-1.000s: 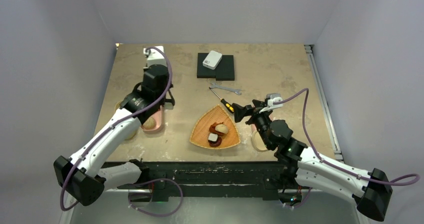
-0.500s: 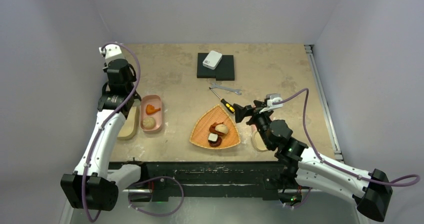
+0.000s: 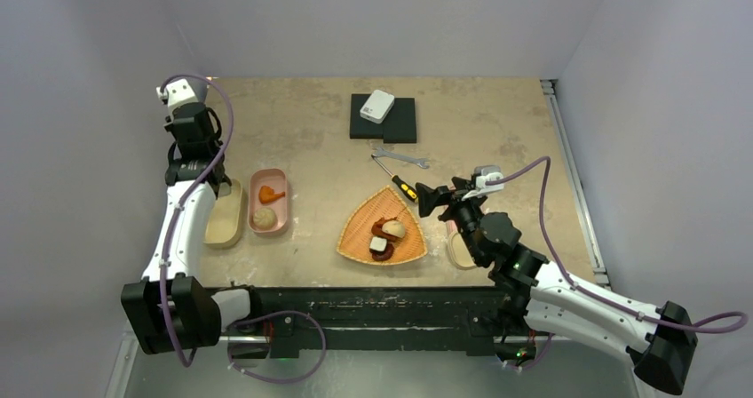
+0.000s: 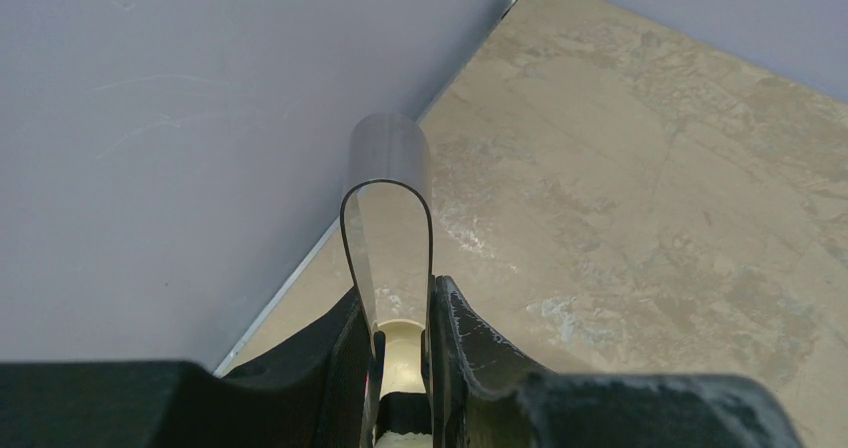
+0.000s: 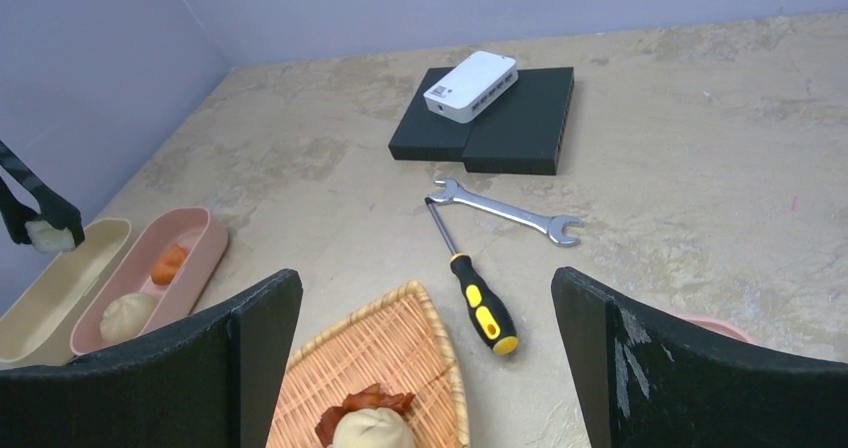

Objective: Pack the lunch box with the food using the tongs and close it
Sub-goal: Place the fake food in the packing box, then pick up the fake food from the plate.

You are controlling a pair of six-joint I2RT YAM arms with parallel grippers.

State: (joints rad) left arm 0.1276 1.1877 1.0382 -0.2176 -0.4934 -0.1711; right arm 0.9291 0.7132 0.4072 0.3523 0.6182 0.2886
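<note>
My left gripper [image 4: 395, 303] is shut on the tongs [image 4: 388, 168], whose looped end sticks out past the fingers. In the right wrist view the tongs' tips [image 5: 25, 203] pinch a small white piece of food [image 5: 50, 236] above the beige tray [image 5: 60, 298]. Beside it, the pink lunch box [image 3: 269, 172] holds a bun [image 3: 264, 217] and an orange piece [image 3: 268, 194]. The wicker tray [image 3: 360, 225] carries a bun [image 3: 394, 229], red bits [image 3: 384, 224] and a black-and-white piece [image 3: 380, 245]. My right gripper [image 3: 435, 198] hangs open over the tray's right corner, holding nothing.
A yellow-and-black screwdriver [image 3: 404, 187] and a silver wrench [image 3: 401, 157] lie behind the wicker tray. A black block [image 3: 395, 123] with a white device [image 3: 376, 107] sits at the back. A pinkish object [image 3: 455, 247] is half hidden under my right arm. The left wall is close to my left arm.
My left arm has swung from above the pink lunch box to the far left, carrying the tongs, so the box's contents now show. The right arm has not moved.
</note>
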